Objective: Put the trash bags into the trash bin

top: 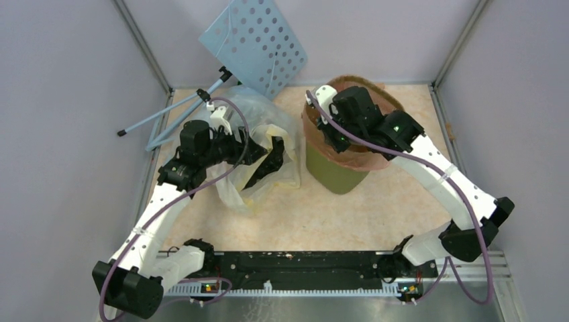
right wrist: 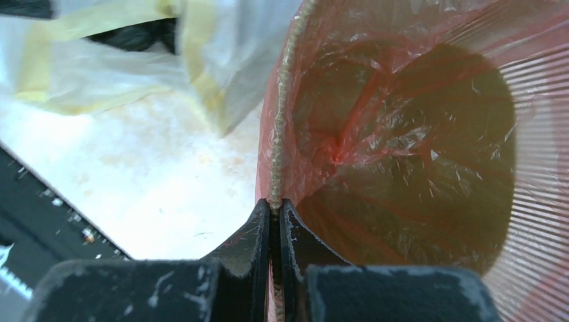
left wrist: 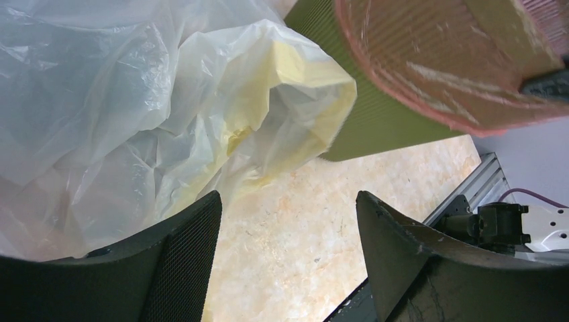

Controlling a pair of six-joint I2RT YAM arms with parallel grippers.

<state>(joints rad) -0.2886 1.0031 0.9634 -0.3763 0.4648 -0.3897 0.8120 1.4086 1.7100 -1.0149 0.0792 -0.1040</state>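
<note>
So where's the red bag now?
The red bag sits right of centre in the top view, lining the green bin and folded over its rim, where the right pincer pinches its edge.

I see the red bag (right wrist: 416,154) as thin, glossy, crinkled film; the bin (top: 335,176) matt ribbed olive plastic; the clear bag (left wrist: 100,100), upper left, shiny wrinkled plastic; the table (left wrist: 288,235) smooth, marbled.

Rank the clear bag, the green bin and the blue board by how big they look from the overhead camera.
Largest: clear bag.
Then: green bin, with the red bag over its rim, and blue board. These two look about alike. The board runs off the top edge and sits farther back, so I won't rank them.
</note>
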